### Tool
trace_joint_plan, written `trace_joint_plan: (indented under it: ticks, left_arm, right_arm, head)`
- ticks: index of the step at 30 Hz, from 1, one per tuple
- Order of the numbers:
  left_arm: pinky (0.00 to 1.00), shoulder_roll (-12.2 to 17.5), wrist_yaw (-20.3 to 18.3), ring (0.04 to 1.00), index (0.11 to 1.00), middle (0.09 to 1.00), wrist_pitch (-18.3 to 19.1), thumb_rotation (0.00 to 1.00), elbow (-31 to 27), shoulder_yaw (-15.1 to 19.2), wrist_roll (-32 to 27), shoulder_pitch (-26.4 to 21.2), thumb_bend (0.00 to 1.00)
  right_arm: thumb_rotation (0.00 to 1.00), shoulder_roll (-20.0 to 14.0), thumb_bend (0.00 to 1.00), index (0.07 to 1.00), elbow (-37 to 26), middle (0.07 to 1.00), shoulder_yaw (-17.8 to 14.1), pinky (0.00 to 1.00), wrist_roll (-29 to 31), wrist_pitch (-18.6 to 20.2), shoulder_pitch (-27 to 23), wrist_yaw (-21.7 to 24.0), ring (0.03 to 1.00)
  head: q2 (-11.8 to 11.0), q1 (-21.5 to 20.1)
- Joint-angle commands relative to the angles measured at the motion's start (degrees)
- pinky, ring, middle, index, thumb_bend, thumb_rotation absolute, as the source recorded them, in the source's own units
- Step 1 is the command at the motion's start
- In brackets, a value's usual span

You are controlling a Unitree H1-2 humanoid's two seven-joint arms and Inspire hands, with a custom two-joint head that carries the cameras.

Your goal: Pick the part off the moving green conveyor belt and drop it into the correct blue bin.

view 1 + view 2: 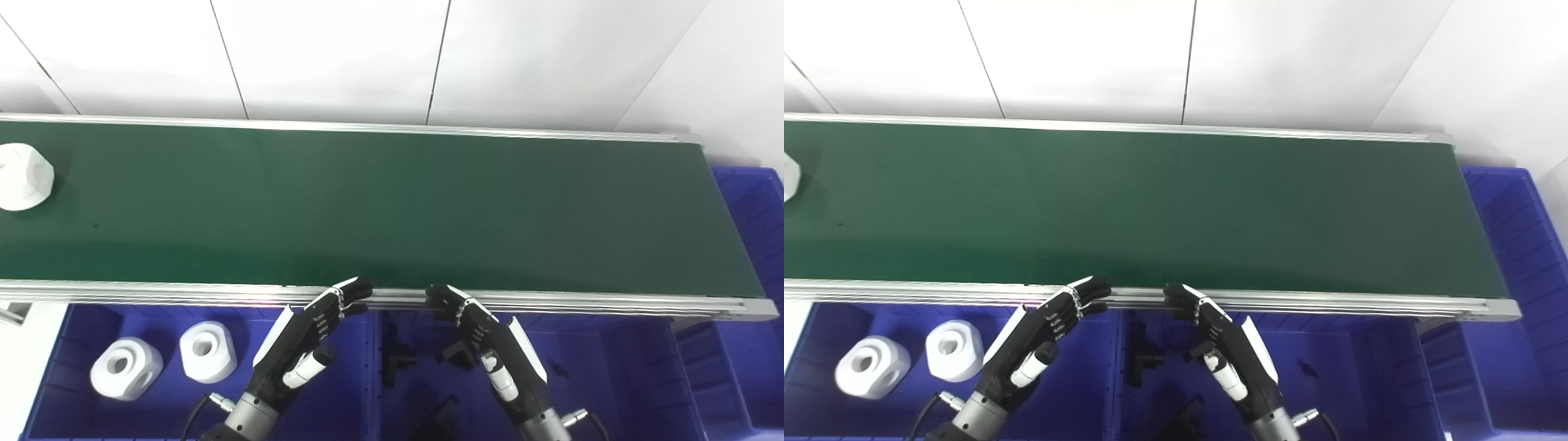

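Observation:
A white faceted part lies on the green conveyor belt at its far left edge, only a sliver of it showing in the right eye view. My left hand hovers open over the left blue bin, fingertips near the belt's front rail. My right hand is open too, over the middle blue bin, also at the rail. Both hands hold nothing and are far from the white part.
Two white parts lie in the left bin. Black parts lie in the middle bin. Another blue bin stands past the belt's right end. An aluminium rail borders the belt's front.

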Motion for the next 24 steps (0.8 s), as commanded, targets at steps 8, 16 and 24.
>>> trace_joint_plan:
  ticks: [8, 16, 24]
  left_arm:
    - [0.84, -0.1, 0.3, 0.889, 0.835, 0.887, -1.5, 0.87, -1.5, -0.1, 0.2, 0.2, 0.84]
    - [0.83, 0.0, 0.2, 0.886, 0.827, 0.886, -1.8, 0.87, -1.2, -0.1, 0.1, 0.1, 0.84]
    - [0.84, 0.2, 0.0, 0.889, 0.829, 0.887, -1.9, 0.87, -1.2, -0.2, -0.2, 0.1, 0.82]
  right_arm:
    - [1.00, 0.3, 0.82, 0.846, -0.9, 0.863, -0.2, 0.80, 0.3, -2.1, 0.1, 0.2, 0.840]
    - [1.00, 0.4, 0.83, 0.843, -1.3, 0.858, -0.3, 0.79, 0.1, -1.3, 0.3, 0.0, 0.834]
    - [1.00, 0.3, 0.83, 0.847, -0.9, 0.860, -0.1, 0.79, 0.0, -1.8, 0.2, 0.2, 0.834]
  head:
    - [-0.1, 0.1]
    - [-0.3, 0.0]
    - [-0.4, 0.1]
